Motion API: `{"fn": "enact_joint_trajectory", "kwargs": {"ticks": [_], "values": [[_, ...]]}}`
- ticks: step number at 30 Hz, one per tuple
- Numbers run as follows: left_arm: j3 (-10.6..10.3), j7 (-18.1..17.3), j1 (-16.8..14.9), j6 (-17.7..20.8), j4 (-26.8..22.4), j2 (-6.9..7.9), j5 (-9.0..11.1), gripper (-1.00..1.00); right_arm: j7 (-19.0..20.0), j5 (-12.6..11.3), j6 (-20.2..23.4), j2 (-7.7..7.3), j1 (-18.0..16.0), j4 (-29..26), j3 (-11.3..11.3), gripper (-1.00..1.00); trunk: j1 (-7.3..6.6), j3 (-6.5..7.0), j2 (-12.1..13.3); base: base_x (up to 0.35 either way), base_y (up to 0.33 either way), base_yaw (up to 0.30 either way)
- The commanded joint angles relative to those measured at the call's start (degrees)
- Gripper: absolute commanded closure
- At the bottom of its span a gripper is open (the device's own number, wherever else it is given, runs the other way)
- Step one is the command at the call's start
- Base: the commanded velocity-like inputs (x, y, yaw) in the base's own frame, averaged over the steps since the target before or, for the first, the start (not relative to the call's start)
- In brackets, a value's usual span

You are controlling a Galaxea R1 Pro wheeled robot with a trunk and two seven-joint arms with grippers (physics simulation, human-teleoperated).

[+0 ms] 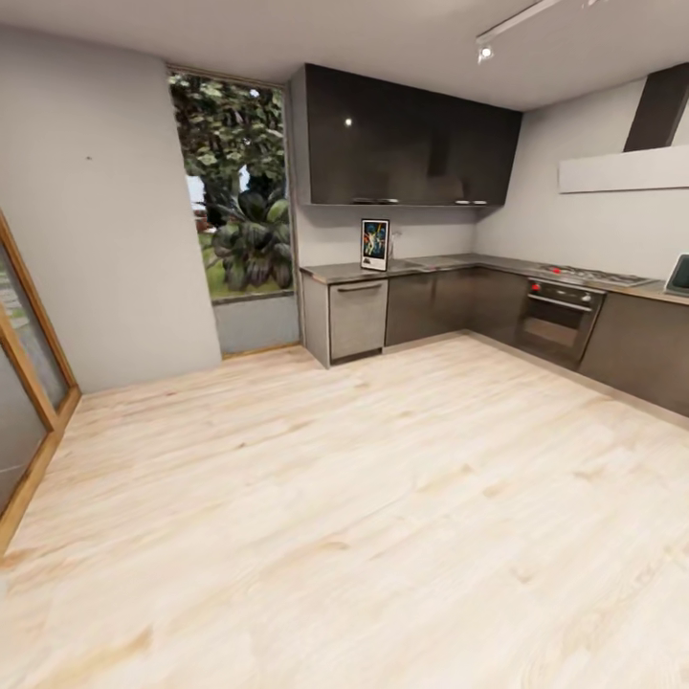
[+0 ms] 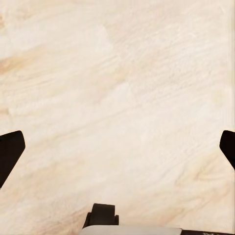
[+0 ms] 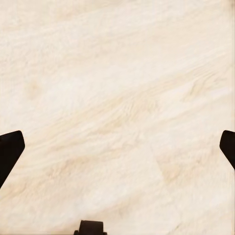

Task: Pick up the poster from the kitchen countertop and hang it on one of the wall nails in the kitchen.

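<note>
The poster (image 1: 374, 244) stands upright on the grey kitchen countertop (image 1: 459, 263) at the far side of the room, near the counter's front edge under the dark upper cabinets. It has a white border and dark artwork. A small dark dot that may be a nail (image 1: 88, 158) marks the grey left wall. In the left wrist view my left gripper (image 2: 117, 149) is open over bare wood floor, its black fingertips (image 2: 10, 152) far apart. My right gripper (image 3: 117, 149) is open the same way, fingertips (image 3: 10, 152) wide, with nothing between them.
Pale wood floor (image 1: 344, 517) stretches between me and the L-shaped cabinets. An oven (image 1: 558, 321) and hob (image 1: 588, 276) sit on the right run. A tall window (image 1: 239, 201) with foliage is left of the counter. A wood-framed glass door (image 1: 24, 383) stands at the far left.
</note>
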Motion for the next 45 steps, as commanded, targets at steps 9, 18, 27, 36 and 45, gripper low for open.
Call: {"fn": "enact_joint_trajectory", "kwargs": {"ticks": [9,18,27,36,45], "values": [[0.2,0.0,0.0,-0.1,-0.1,-0.07,0.0,-1.00,0.0,0.5,-0.1,-0.02,0.0,0.0,0.0,-1.00,0.04,-0.05,0.0,0.335,-0.124,0.000],[0.2,0.0,0.0,-0.1,-0.1,-0.06,0.0,-1.00,0.0,0.5,-0.1,-0.02,0.0,0.0,0.0,-1.00,0.04,-0.05,0.0,0.334,-0.133,-0.001],[0.2,0.0,0.0,-0.1,-0.1,-0.07,0.0,-1.00,0.0,0.5,-0.1,-0.02,0.0,0.0,0.0,-1.00,0.04,-0.05,0.0,0.333,-0.133,-0.208],[0.2,0.0,0.0,-0.1,0.0,-0.05,0.0,-1.00,0.0,0.5,-0.1,-0.01,0.0,0.0,0.0,-1.00,0.04,-0.05,0.0,0.333,-0.134,-0.062],[0.2,0.0,0.0,-0.1,-0.1,-0.02,0.0,-1.00,0.0,0.5,-0.1,-0.02,0.0,0.0,0.0,-1.00,0.04,-0.05,0.0,0.334,-0.133,-0.002]]}}
